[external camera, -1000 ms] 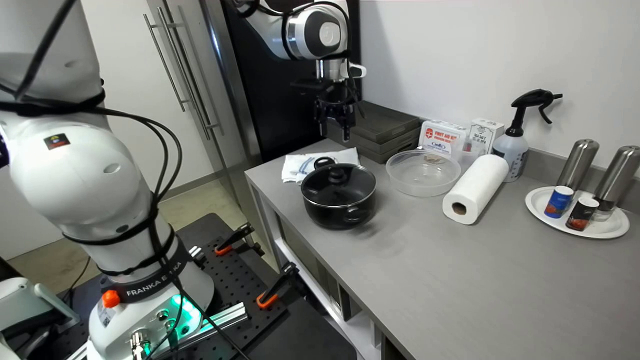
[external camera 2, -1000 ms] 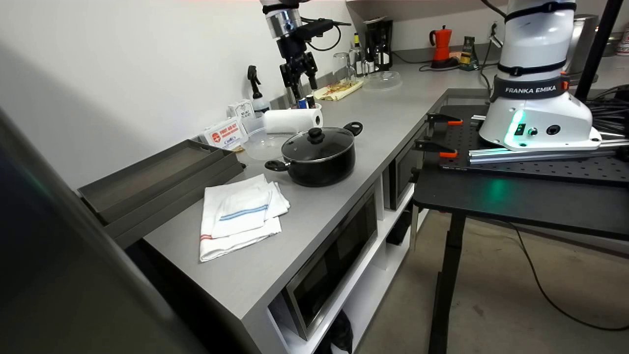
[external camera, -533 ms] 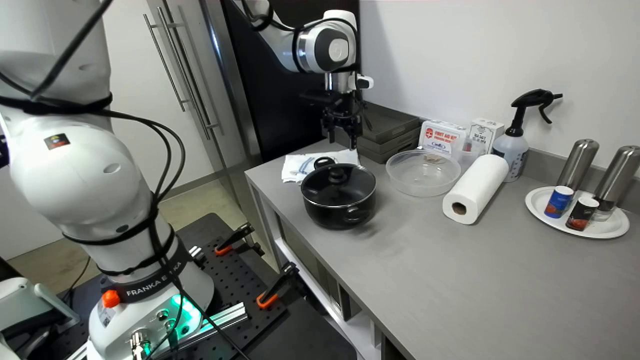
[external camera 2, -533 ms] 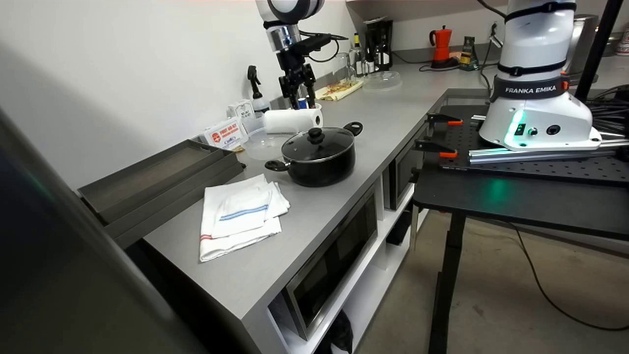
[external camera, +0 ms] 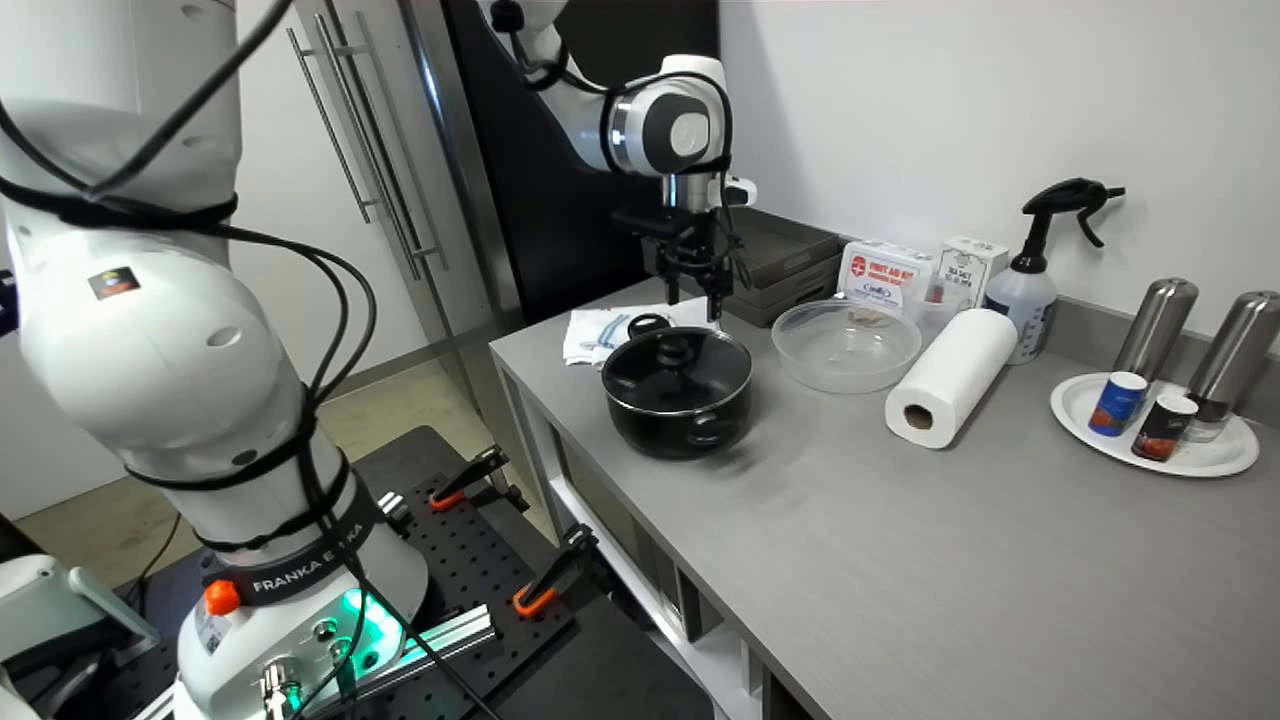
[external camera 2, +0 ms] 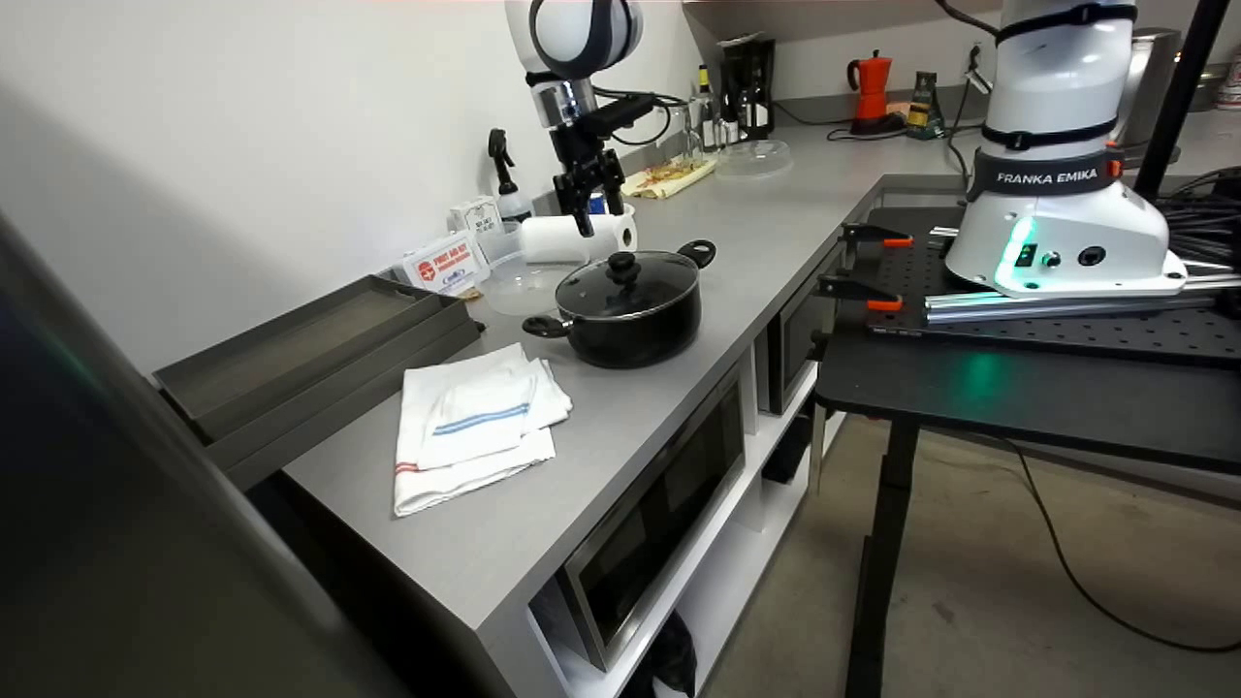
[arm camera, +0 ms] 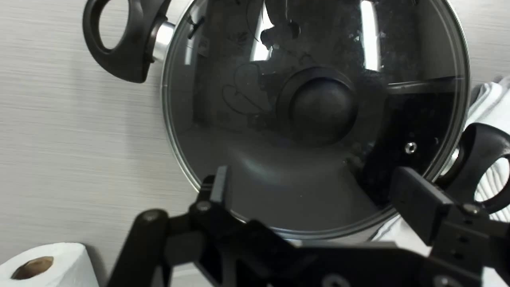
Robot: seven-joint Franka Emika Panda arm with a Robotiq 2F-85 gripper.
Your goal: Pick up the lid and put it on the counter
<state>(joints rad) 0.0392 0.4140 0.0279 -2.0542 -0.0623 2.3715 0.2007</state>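
In an exterior view, a folded white towel (external camera: 595,337) is seen lower than the gripper (external camera: 693,298) and to its left. Next, the lid (external camera: 677,384) is seen lower than the gripper, and in the wrist view it is shown mostly past the fingers (arm camera: 420,201). It is set flat on the black pot (external camera: 660,432), with its round black knob (arm camera: 323,109) on top. The gripper is held up in the air, and its two fingers are spread wide apart. To its right, grey trays (external camera: 785,262) are stacked by the wall (external camera: 950,120). Farther right on the grey counter (external camera: 900,570), a clear dish (external camera: 845,378) is placed, then a white paper roll (external camera: 955,375) is laid on its side, and well apart from the gripper, a white plate (external camera: 1078,418) is set.
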